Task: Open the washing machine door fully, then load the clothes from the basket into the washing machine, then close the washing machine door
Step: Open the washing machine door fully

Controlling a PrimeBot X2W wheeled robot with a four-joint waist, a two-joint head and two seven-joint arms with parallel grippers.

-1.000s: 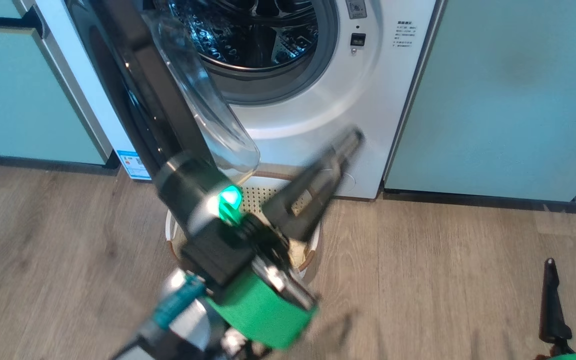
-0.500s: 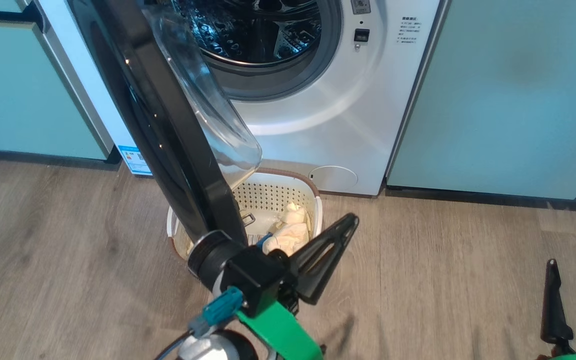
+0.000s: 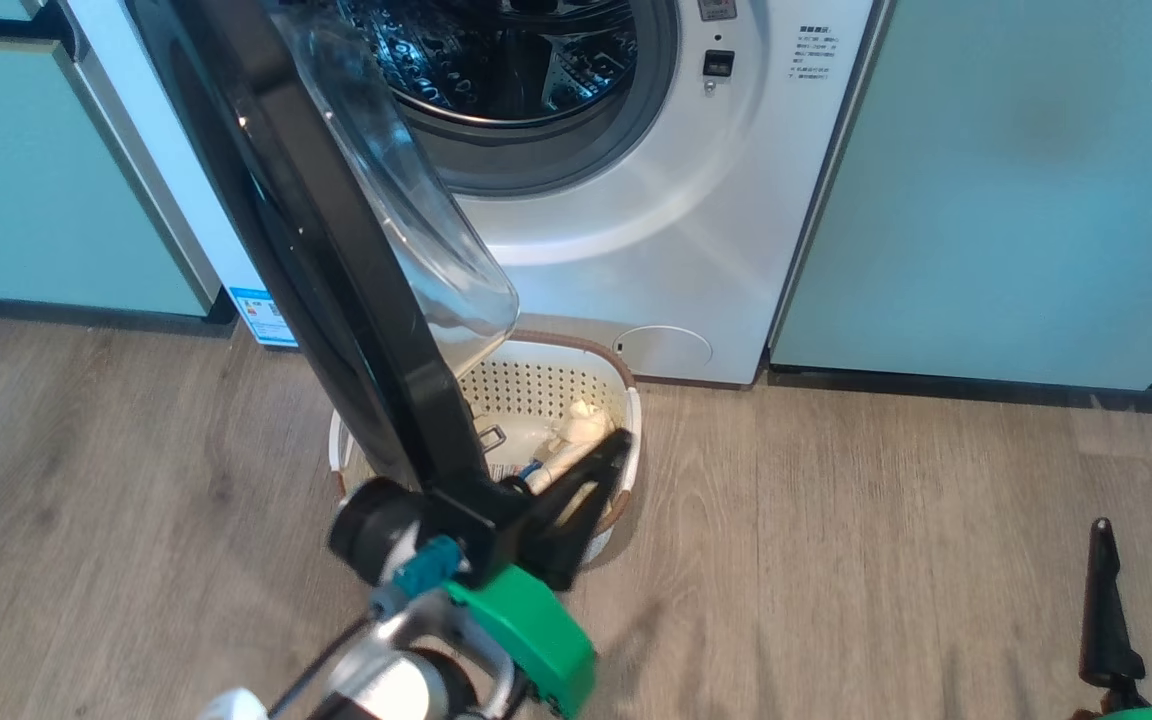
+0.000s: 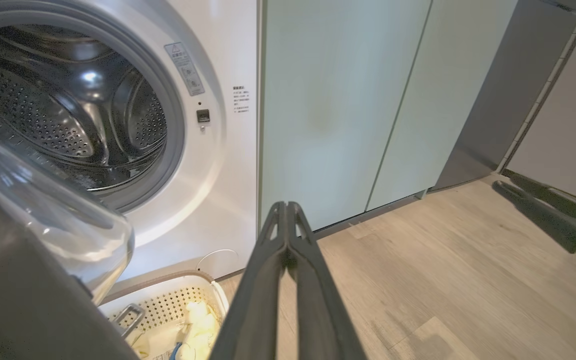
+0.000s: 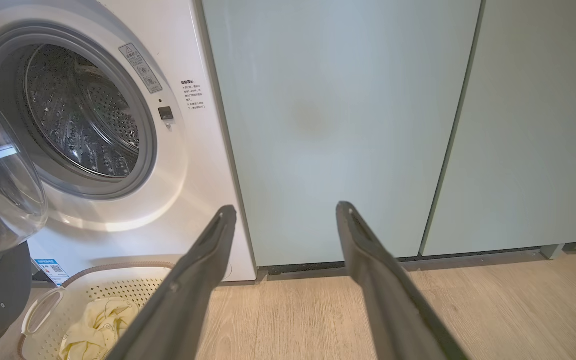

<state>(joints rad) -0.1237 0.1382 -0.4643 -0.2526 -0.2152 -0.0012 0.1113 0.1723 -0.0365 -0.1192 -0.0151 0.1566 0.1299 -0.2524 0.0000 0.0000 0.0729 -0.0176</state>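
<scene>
Across left wrist view, right tool (image 4: 504, 181)

The clothes (image 5: 95, 325) lie in the basket (image 3: 630, 405) — before the washing machine (image 3: 676, 220), beneath the door (image 3: 336, 260).

Head view: the door (image 3: 336, 300) covers the left half of the basket (image 3: 576, 347), so I cannot see that side. The left gripper (image 3: 618, 442) hides part of the clothes (image 3: 576, 420). Top edge cuts off the drum (image 3: 496, 60). Print (image 3: 814, 58) on the washer (image 3: 656, 250) is too small for me to read.
</scene>
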